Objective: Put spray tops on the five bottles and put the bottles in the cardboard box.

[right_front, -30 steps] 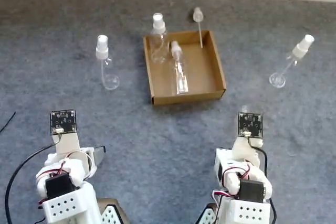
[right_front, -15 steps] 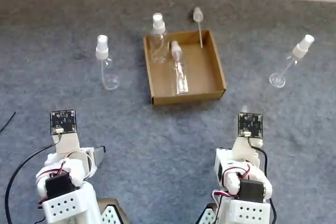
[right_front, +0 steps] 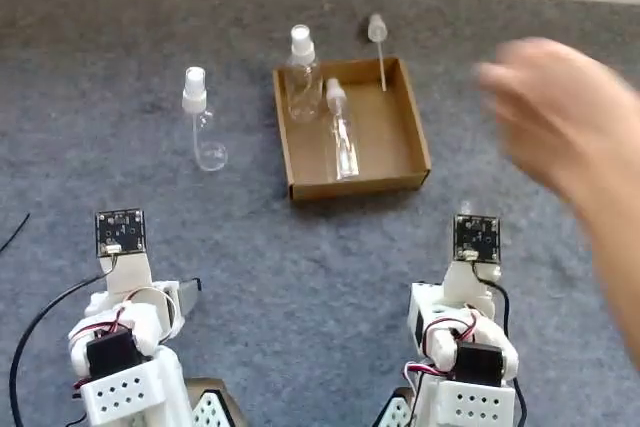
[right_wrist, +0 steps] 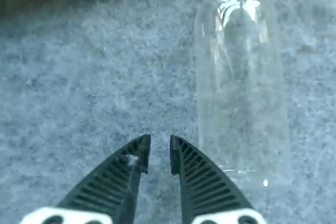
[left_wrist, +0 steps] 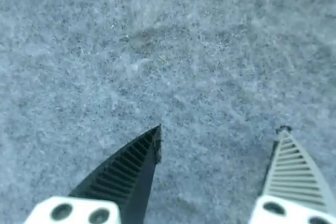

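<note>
Fingers check: left gripper (left_wrist: 220, 130) wide open, empty; right gripper (right_wrist: 160, 142) all but closed on nothing, a clear bottle (right_wrist: 241, 87) just beside it. By the far edge, the cardboard box (right_front: 424, 152) holds a lying bottle (right_front: 344, 139), so boxing's partway. Next, I reckon: open right, grip that clear bottle.

We find open surface (right_front: 300, 247) between both arms and the cardboard box (right_front: 355, 187). A person's hand (right_front: 555, 112) and forearm hang across the right side and bar that way. Left of the box a standing bottle (right_front: 200, 117) leaves a lane between them. A lying bottle (right_front: 343, 137) takes the box's middle, and the floor to its right is free. A clear bottle (right_wrist: 241, 87) lies just beside the right gripper (right_wrist: 157, 148) and its fingers.
</note>
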